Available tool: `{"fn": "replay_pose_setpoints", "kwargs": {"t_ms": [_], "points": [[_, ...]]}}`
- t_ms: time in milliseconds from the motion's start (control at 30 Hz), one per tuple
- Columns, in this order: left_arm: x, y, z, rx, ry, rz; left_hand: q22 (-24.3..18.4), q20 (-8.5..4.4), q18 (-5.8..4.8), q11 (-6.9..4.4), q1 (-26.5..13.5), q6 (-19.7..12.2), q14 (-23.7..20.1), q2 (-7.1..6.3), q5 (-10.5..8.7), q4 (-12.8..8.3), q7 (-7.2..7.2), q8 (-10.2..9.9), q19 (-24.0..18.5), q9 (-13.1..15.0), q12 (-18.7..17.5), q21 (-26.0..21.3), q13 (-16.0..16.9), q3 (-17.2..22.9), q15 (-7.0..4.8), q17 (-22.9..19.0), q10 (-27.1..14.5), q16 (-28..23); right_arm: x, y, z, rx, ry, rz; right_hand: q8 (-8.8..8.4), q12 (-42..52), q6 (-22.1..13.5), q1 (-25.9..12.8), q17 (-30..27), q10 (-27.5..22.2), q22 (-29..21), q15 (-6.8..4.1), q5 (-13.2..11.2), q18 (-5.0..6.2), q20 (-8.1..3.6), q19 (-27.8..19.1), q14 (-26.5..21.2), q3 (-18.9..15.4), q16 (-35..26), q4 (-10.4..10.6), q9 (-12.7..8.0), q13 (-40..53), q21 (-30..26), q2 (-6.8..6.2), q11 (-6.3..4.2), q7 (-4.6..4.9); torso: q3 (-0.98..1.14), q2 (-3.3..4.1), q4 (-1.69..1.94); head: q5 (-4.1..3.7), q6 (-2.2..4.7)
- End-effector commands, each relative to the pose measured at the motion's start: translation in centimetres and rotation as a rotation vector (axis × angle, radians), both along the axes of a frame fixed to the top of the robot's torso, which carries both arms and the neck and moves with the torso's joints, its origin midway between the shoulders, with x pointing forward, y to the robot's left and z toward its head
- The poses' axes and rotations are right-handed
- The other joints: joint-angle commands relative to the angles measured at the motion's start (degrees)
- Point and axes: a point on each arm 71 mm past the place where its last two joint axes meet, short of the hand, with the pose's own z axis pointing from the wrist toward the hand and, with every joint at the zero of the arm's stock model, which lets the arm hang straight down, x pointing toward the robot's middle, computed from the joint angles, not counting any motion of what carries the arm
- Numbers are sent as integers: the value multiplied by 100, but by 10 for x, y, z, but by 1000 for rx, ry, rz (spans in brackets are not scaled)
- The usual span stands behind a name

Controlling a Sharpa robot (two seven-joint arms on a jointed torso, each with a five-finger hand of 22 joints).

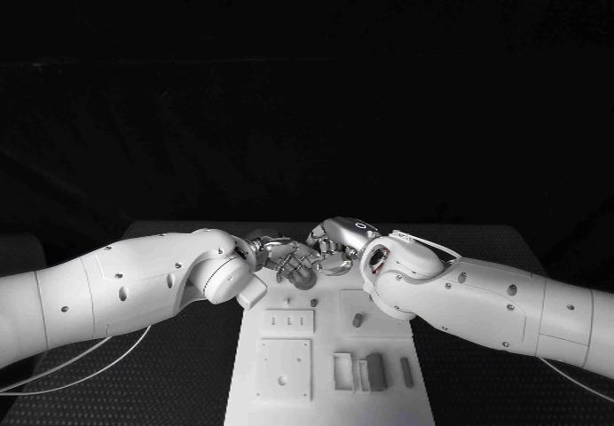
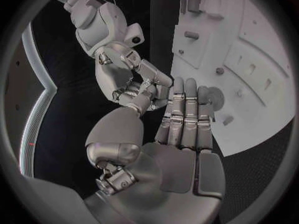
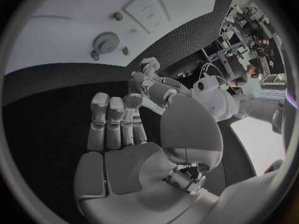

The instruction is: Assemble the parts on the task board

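Both metallic hands meet fingertip to fingertip over the far end of the flat white task board (image 1: 320, 373). Left hand (image 2: 181, 129): fingers straight, together, nothing held. Right hand (image 3: 118, 129): likewise extended, empty. A round toothed gear (image 3: 106, 41) lies on the board just beyond the fingertips.

White rounded arm (image 1: 141, 284) shells with dark screw holes, thin white cables (image 1: 77, 359), silver segmented hands (image 2: 181, 134).

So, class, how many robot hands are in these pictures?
2. The left hand and the right hand are close together above the far end of the board, fingers towards each other.
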Motion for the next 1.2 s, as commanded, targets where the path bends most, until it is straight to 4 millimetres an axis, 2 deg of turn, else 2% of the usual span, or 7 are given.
{"fn": "replay_pose_setpoints", "kwargs": {"t_ms": [33,67,100,200,833,1100,1200], "points": [[-2,-7,7,-43,-20,-44,-9,2,-38,-19,86,118,-15,102,132,-63,-29,49,-36,2,-8,39,27,100,-8,-7,99,-32,-3,3,-6,-18,23,31,12,12,350,4,-7,52,14,-11,0,75,-13,44,43,48,11,-1,4,-10,26,30,7,314,-3,0,2,-10,1],[-2,-6,7,-43,-19,-43,-26,1,-52,-25,195,168,3,-48,-98,97,-38,47,-8,-9,-21,53,48,450,-9,-10,144,-32,-3,3,-6,-19,23,30,11,12,351,4,-7,52,14,-11,-1,75,-13,44,44,48,11,-1,4,-10,26,30,6,314,-3,1,2,-13,0],[-2,-5,7,-43,-18,-43,-26,-3,-57,-34,197,197,12,-95,-101,134,-45,52,-14,-9,-21,61,63,561,-13,-7,175,-26,-3,2,-6,-20,24,29,11,12,351,3,-7,52,14,-11,0,75,-13,44,44,49,11,-1,4,-10,26,30,6,313,-4,2,3,-16,0],[-2,-3,7,-41,-14,-45,-21,-15,-69,-67,150,300,45,-89,-89,166,-71,94,-20,17,6,82,106,653,-28,6,270,-1,-2,1,-6,-22,24,27,11,12,352,3,-7,52,14,-11,-1,75,-13,45,44,50,11,-2,5,-10,26,30,6,313,-5,3,4,-18,-1],[-2,-1,5,-31,-2,-43,-15,-60,-106,-126,-28,459,142,1,-101,186,-84,158,-36,99,67,129,221,708,-81,84,431,121,-2,0,-8,-25,31,28,6,10,360,-8,-9,53,12,-12,0,75,-13,46,46,56,10,-10,4,-11,24,25,5,312,-2,4,0,-31,-14],[-2,0,5,-45,7,-38,-30,-117,-142,-181,-216,582,223,72,-74,132,-132,208,-35,189,194,157,355,732,-145,182,540,289,-2,-1,-9,-27,34,28,3,9,362,-10,-10,53,12,-12,0,75,-14,47,47,59,9,-13,4,-11,23,24,5,312,0,3,-3,-38,-20],[-2,-1,5,-51,9,-50,-40,-113,-168,-144,-248,487,133,175,-75,79,-92,151,-80,217,184,154,391,809,-116,181,419,279,-2,0,-10,-26,37,29,2,9,362,-12,-10,53,12,-12,0,75,-13,47,47,60,9,-14,4,-11,23,24,5,312,0,6,-5,-45,-21]]}}
